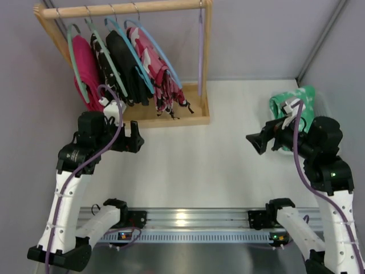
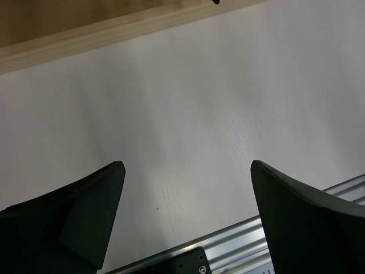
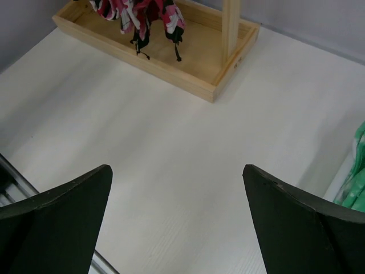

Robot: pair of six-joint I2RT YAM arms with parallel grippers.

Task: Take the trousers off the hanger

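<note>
Observed the trousers draped on the hanger, upper centre-left of the top view, rightmost of the garments on the wooden rack. Noted black cords dangling into the rack's base tray, also seen at top left of the right wrist view. Logged a black garment just left of the trousers, a magenta garment further left, and a lilac hanger at the rack's right end. Recorded left fingers spread wide, gripping nothing, over the bench near the tray's front edge. Recorded right fingers likewise wide apart, holding nothing, at right of frame beside a green patterned cloth.
</note>
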